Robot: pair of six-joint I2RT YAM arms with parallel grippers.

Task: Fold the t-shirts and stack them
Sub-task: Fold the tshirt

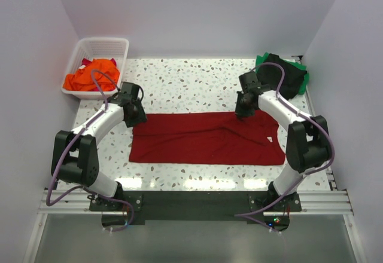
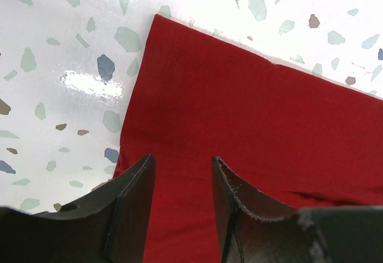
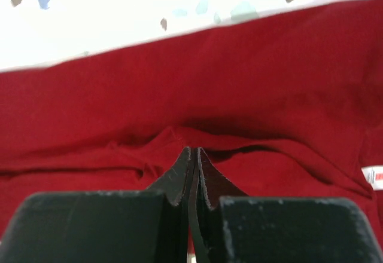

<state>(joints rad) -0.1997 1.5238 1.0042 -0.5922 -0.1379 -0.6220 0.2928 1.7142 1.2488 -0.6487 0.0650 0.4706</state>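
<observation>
Top external: red shirt (image 1: 206,138) lies flat, near-right of basket (image 1: 122,46), final folds still to do. Right hand (image 3: 192,150) pressed together, at a crease inside its far edge; left hand (image 2: 182,161) spread over its corner. Orange shirts (image 1: 90,79) wait in basket; black-green pile (image 1: 287,75), far right of basket, looks done.

Speckled table (image 1: 191,80) under dark red t-shirt (image 1: 203,138), basket (image 1: 102,40), black-and-green shirts (image 1: 290,75)
</observation>
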